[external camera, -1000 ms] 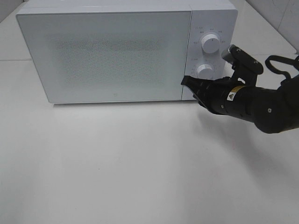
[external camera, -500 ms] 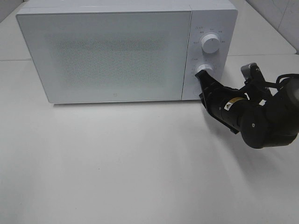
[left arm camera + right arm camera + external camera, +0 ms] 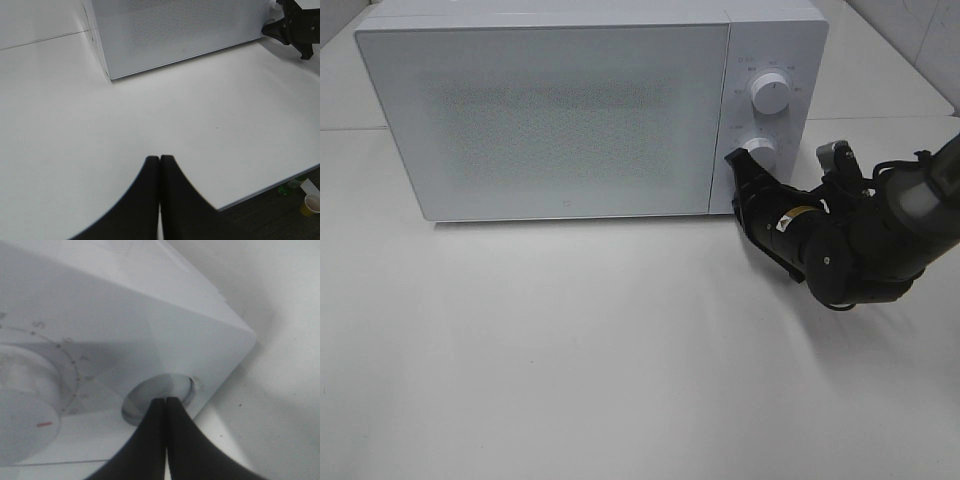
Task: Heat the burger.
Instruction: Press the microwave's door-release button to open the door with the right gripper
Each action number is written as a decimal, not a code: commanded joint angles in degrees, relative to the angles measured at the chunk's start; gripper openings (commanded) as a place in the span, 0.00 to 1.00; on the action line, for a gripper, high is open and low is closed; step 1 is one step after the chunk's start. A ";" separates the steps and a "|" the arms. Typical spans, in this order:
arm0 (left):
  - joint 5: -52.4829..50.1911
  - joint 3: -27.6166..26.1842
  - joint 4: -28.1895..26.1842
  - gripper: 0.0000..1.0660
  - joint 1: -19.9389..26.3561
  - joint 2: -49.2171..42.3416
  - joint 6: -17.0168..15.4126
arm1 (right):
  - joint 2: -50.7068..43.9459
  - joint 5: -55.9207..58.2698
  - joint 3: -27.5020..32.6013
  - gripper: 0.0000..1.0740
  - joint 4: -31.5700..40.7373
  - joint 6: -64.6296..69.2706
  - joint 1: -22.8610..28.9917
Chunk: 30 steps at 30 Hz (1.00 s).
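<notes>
no sign of the burger in any view: maybe behind the frosted door [image 3: 175,25] of the microwave [image 3: 580,110], shut flush, maybe somewhere off the table [image 3: 570,350]; cannot tell, so no saying which way from the jaws or how its axis runs. nearer the microwave by far: the right gripper [image 3: 165,401], pinched fully shut on nothing, pads flat together, tips aimed straight into the round recessed button [image 3: 142,401] at the bottom corner of the control panel, just beside and below the lower knob [image 3: 760,152]. at the button's face or just short of it; contact not resolvable. from the high camera, stretched low over the table and angled up toward the panel, well under the upper knob [image 3: 771,95]. judging by that alignment, about to press or already pressing; calls for a straight push along the finger line, with no drift sideways onto the knob. on the other side: the left gripper [image 3: 159,159], likewise closed and empty, hanging over the table out in front of the door, well apart from it and from the panel.
</notes>
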 commanded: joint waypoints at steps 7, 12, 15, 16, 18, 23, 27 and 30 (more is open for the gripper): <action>-0.69 0.17 -0.17 0.00 0.23 -0.46 0.00 | -0.17 -8.02 -2.69 0.00 1.49 0.11 -0.06; -0.69 0.17 -0.17 0.00 0.23 -0.46 0.00 | -0.17 -12.55 -2.69 0.00 1.49 2.52 -0.06; -0.69 0.17 -0.17 0.00 0.23 -0.46 0.00 | -0.17 -13.46 -2.69 0.00 1.49 3.67 -0.06; -0.69 0.17 -0.17 0.00 0.23 -0.46 0.00 | -0.17 -13.35 -3.27 0.00 1.49 3.61 -0.06; -0.69 0.17 -0.17 0.00 0.23 -0.46 0.00 | -0.17 -12.43 -3.95 0.00 1.32 3.61 -0.06; -0.69 0.17 -0.17 0.00 0.23 -0.46 0.00 | -0.17 -11.23 -5.50 0.00 1.03 3.61 -0.06; -0.69 0.17 -0.17 0.00 0.23 -0.46 0.00 | -0.17 -11.12 -8.19 0.00 1.09 3.61 -0.06; -0.69 0.17 -0.17 0.00 0.23 -0.46 0.00 | -0.17 -11.17 -8.48 0.00 1.09 3.61 -0.06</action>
